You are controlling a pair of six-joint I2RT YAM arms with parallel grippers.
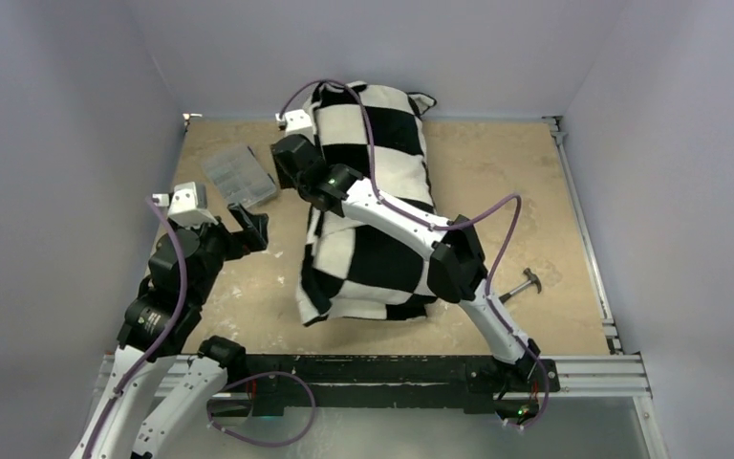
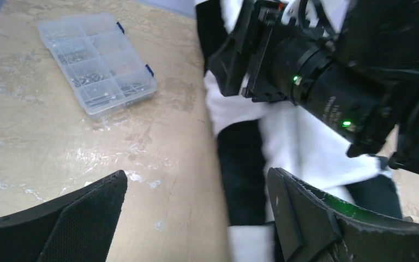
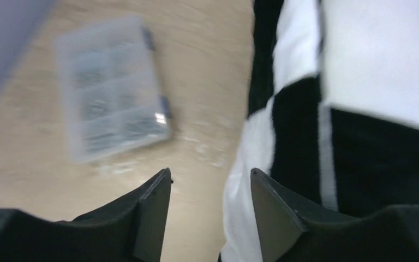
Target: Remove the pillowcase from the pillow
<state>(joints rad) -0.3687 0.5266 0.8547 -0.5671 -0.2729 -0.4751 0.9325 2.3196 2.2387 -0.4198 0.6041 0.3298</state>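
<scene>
Checkered pillowcase [image 1: 382, 253], just one, laid on the table [image 1: 497, 172].
Left gripper [image 2: 196, 188] and right gripper [image 3: 210, 180] are held apart; one parts box [image 1: 239, 175], one hammer [image 1: 522, 285].

The right arm [image 1: 411, 225] is reaching diagonally from lower right toward the overhead frame's upper middle, the right gripper [image 3: 210, 177] holding its jaws parted, while the left arm [image 1: 167, 287] is sitting folded at lower left, the left gripper [image 2: 196, 177] spreading wide.

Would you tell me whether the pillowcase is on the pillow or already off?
On: the checkered pillowcase wraps the whole plump bundle, and no plain white pillow shows outside it.
</scene>
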